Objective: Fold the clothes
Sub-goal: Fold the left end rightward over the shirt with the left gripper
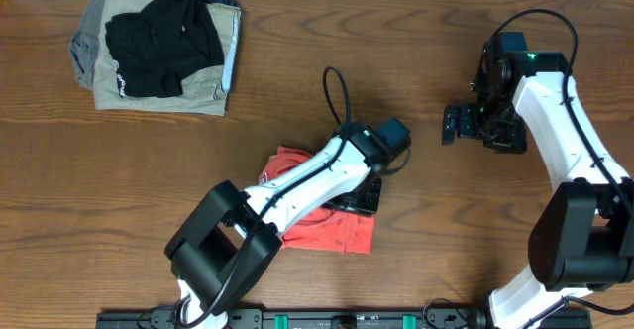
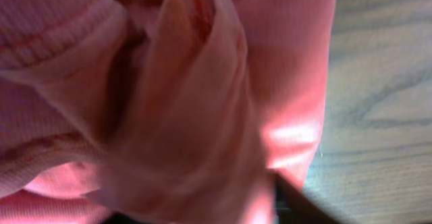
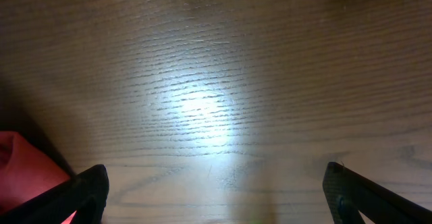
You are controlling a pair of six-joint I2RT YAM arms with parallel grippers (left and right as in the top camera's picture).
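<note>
The brown wood-grain table [image 1: 396, 52] carries a bunched red-orange T-shirt [image 1: 337, 232] directly beneath the left end effector [image 1: 363, 198]. A pile of khaki and grey garments [image 1: 94, 42] lies well apart, far to that end effector's left.

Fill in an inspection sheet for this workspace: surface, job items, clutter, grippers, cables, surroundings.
Surface: dark wooden table, grain visible.
Job's things: red-orange T-shirt, folded small near the front edge, with the left gripper down at it.
Clutter: black garment lying on folded khaki and grey garments, far left corner.
Grippers: left gripper's jaws about half open; right gripper open over bare wood.
Cables: black cable loop at the left wrist; another arcs over the right arm.
Surroundings: black rail along the front edge.
</note>
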